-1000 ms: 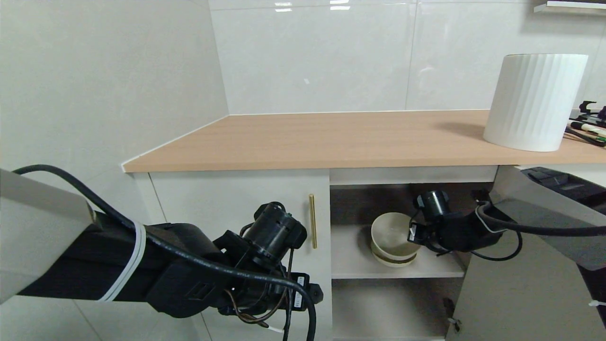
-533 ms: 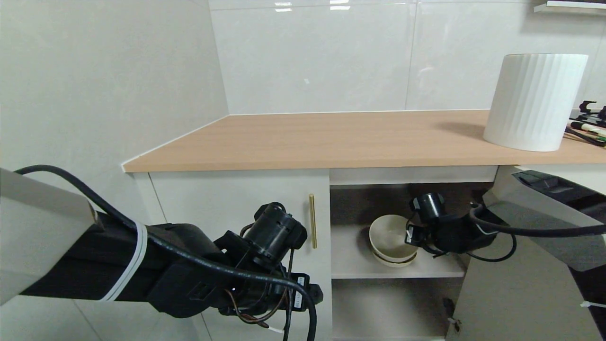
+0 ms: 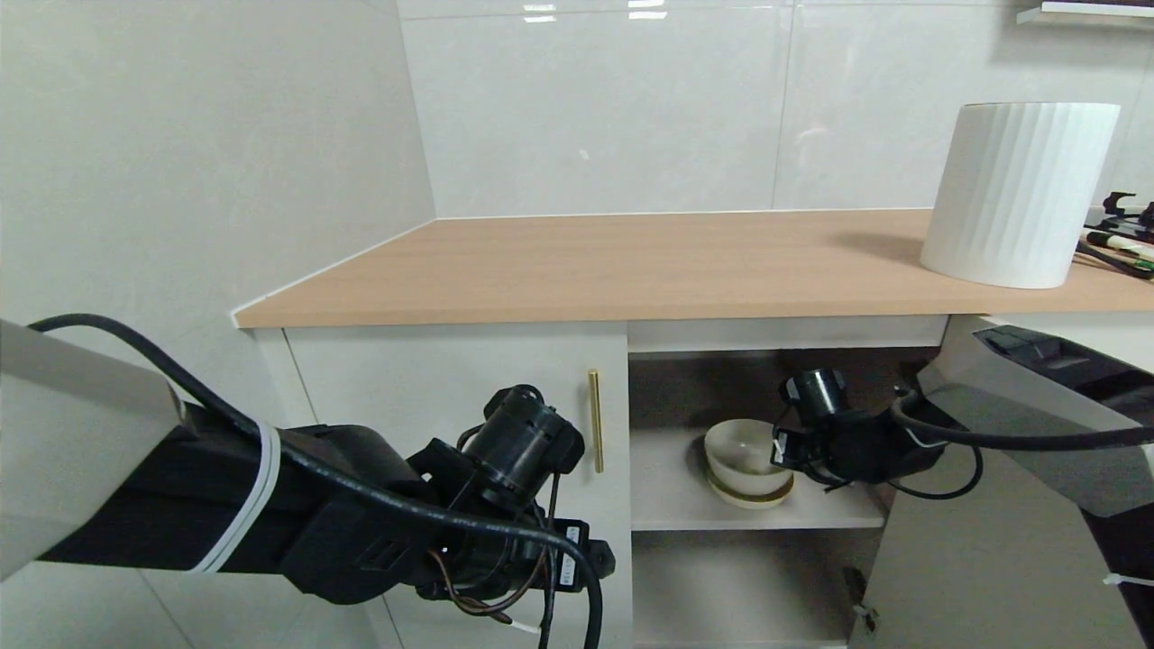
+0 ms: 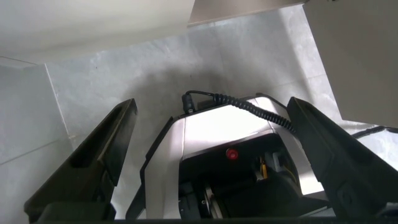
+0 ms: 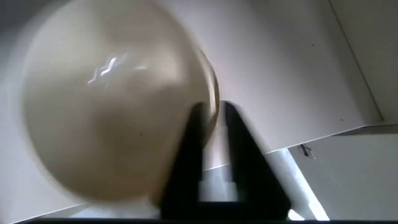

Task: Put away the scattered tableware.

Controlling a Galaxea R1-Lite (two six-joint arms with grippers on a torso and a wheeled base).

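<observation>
A cream bowl (image 3: pixel 741 453) sits inside the open cabinet, resting in a second cream bowl (image 3: pixel 753 496) on the middle shelf (image 3: pixel 667 500). My right gripper (image 3: pixel 781 448) reaches into the cabinet from the right and is opening at the upper bowl's rim. In the right wrist view the bowl (image 5: pixel 106 106) is close up, with the dark fingers (image 5: pixel 194 143) parted on either side of its edge. My left gripper (image 4: pixel 217 168) hangs low in front of the closed cabinet door, pointing at the floor, open and holding nothing.
The closed left door carries a gold handle (image 3: pixel 595 420). The open right door (image 3: pixel 983 559) stands beside my right arm. On the wooden countertop (image 3: pixel 631 266) stands a white ribbed container (image 3: pixel 1023 194), with small utensils (image 3: pixel 1118 243) at the far right. A lower shelf (image 3: pixel 739 586) lies below.
My right gripper has started to open, letting the cream bowl settle level onto the bowl beneath. The left arm has stayed still.
</observation>
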